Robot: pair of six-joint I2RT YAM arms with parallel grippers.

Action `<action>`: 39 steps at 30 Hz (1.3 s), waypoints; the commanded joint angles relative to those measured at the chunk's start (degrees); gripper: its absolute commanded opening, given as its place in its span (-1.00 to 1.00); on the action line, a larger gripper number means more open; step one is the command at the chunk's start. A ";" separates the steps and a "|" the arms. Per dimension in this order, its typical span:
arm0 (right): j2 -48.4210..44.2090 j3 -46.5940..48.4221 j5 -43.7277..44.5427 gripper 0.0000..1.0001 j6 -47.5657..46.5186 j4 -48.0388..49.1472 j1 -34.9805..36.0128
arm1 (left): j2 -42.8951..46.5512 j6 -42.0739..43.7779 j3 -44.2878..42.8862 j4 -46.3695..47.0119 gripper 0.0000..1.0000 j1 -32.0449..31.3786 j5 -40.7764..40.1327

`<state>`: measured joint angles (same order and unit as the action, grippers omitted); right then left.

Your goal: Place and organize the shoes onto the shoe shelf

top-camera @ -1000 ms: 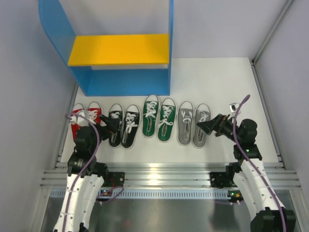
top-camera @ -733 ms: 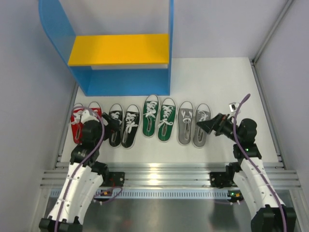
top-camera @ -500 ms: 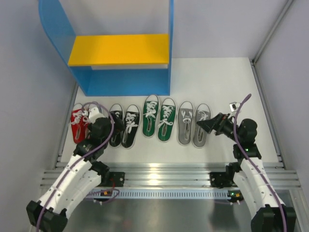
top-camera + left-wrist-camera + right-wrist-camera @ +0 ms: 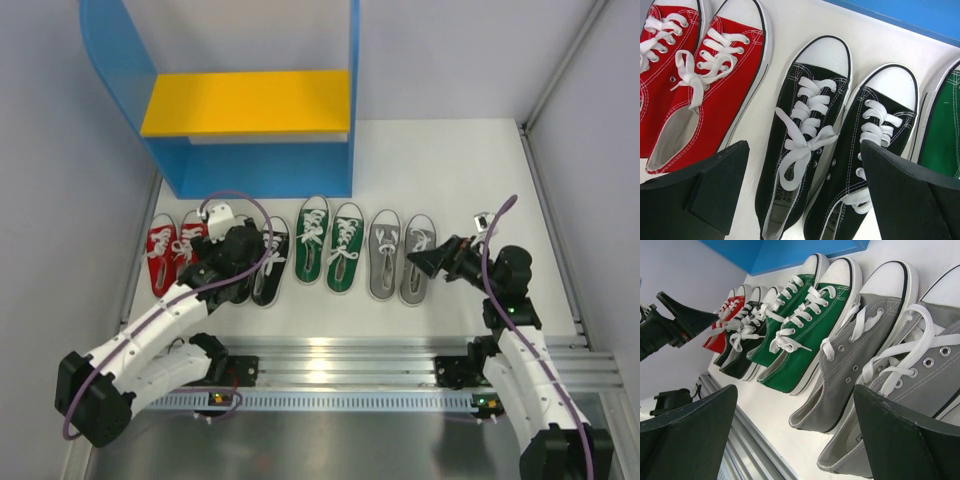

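Four pairs of sneakers stand in a row, toes toward the shoe shelf: red shoes, black shoes, green shoes and grey shoes. My left gripper is open and empty, hovering over the black pair and hiding most of its left shoe. In the left wrist view the gripper straddles both black shoes, with the red shoes to the left. My right gripper is open and empty, hovering over the right grey shoe. In the right wrist view the gripper faces the grey shoes.
The shelf's yellow upper board sits between tall blue side panels at the back left. A green shoe edges the left wrist view. The green pair shows beyond the grey in the right wrist view. A metal rail runs along the near edge.
My left arm has swung right and forward, from over the red pair to over the black pair. The right arm and all the shoes have not moved.
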<state>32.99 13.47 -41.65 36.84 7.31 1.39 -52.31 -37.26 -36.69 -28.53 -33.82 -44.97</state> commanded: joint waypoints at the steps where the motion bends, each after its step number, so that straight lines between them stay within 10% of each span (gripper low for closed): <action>1: 0.93 0.33 -0.45 0.99 -1.33 3.05 0.55 | 1.42 2.71 1.26 2.77 0.97 -0.19 -2.41; 31: 2.52 0.85 -1.15 0.99 -1.77 2.01 0.46 | -10.70 11.85 0.92 11.22 0.64 9.56 16.66; 39: 1.64 0.76 -0.71 0.99 -2.30 0.60 0.46 | -16.15 12.82 -0.76 12.27 0.08 14.92 21.85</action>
<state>35.62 13.47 -42.09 35.92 7.01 1.39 -68.60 -25.21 -35.68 -18.57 -21.12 -25.63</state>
